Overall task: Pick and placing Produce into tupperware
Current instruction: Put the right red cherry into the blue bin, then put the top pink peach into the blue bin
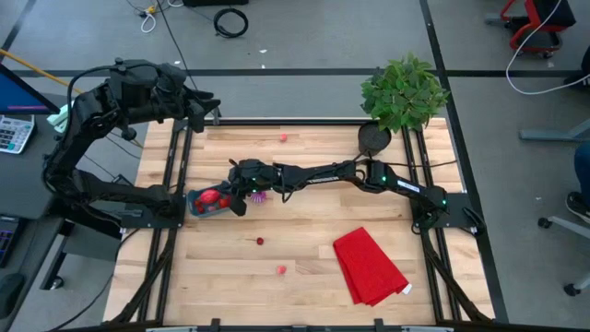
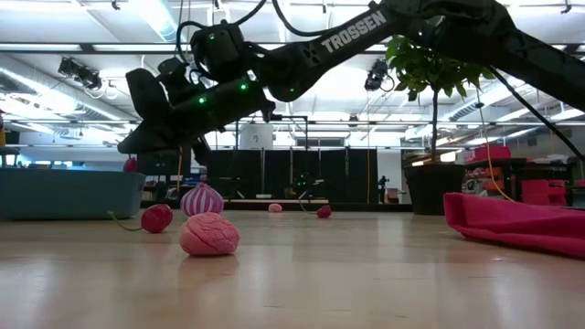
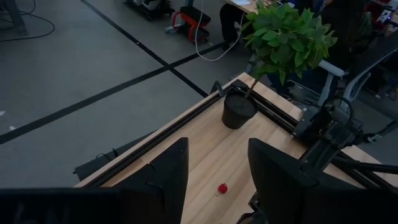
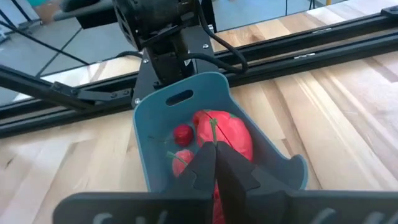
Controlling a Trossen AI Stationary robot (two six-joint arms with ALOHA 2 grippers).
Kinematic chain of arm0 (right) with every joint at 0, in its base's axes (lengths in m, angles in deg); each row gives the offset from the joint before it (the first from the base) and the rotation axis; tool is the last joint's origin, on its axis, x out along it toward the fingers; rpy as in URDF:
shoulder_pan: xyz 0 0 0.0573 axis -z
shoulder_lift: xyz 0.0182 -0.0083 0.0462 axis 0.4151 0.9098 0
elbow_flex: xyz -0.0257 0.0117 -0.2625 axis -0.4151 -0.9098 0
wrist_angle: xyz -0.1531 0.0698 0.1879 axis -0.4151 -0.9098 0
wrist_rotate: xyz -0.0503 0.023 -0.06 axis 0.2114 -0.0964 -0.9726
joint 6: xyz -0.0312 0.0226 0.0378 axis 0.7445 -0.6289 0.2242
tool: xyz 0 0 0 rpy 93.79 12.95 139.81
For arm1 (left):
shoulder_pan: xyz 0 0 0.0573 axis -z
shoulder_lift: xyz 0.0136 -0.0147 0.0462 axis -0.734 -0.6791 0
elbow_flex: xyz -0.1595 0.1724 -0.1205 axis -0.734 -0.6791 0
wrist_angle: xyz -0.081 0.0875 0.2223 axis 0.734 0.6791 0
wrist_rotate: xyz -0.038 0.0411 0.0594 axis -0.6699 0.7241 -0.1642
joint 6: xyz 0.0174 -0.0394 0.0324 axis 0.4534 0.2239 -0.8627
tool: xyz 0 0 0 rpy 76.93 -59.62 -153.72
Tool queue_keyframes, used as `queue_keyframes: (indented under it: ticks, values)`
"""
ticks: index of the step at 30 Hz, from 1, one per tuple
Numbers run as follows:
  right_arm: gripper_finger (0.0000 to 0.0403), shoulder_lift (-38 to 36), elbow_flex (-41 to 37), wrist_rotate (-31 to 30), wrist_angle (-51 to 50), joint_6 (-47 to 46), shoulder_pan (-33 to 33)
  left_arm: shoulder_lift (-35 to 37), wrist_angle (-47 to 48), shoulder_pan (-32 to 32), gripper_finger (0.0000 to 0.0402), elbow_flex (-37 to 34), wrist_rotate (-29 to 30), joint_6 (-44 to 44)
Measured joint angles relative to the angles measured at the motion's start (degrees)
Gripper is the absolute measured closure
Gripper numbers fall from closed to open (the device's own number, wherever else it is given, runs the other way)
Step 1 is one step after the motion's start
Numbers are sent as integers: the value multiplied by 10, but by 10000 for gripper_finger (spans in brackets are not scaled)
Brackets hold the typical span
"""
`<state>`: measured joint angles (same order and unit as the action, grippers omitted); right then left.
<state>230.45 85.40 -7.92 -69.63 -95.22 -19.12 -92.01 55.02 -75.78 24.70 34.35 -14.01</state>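
From above, the right gripper [image 1: 241, 175] reaches across the table, over the edge of the teal tupperware [image 1: 199, 210] holding red produce [image 1: 214, 196]; the left gripper [image 1: 207, 104] waits raised at the far left corner, fingers apart. In the low view, a pink piece [image 2: 209, 234] lies below the right gripper, a purple-and-white piece [image 2: 202, 199] just behind it. In the right wrist view, its fingers [image 4: 214, 165] are pressed together on a thin green stem over the tupperware
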Motion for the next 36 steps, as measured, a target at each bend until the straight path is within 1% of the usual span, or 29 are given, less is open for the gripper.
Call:
queue_keyframes:
  ticks: [4, 14, 16, 22, 27, 30, 33, 36]
  values:
    - [380, 0, 0, 1, 0, 2, 0, 0, 0, 0, 230, 0, 0, -21]
    - [354, 0, 0, 17, -1, 1, 0, 0, 1, 0, 230, 0, 0, -22]
    - [347, 0, 0, 24, -1, -14, 0, 0, 1, 0, 230, 0, 0, -22]
    - [327, -7, 0, 60, -3, -107, 7, 0, 16, 0, 230, 0, 0, -21]
    - [320, -45, -1, 119, -32, -153, 25, 0, 45, 0, 230, 0, 0, -13]
    - [320, -80, 0, 140, -77, -158, 36, -5, 61, -1, 230, 0, 1, -7]
    - [320, -123, 0, 142, -135, -151, 47, -14, 66, -3, 230, 0, 3, -6]
    - [320, -170, 0, 141, -201, -122, 56, -28, 67, -3, 230, 0, 5, -7]
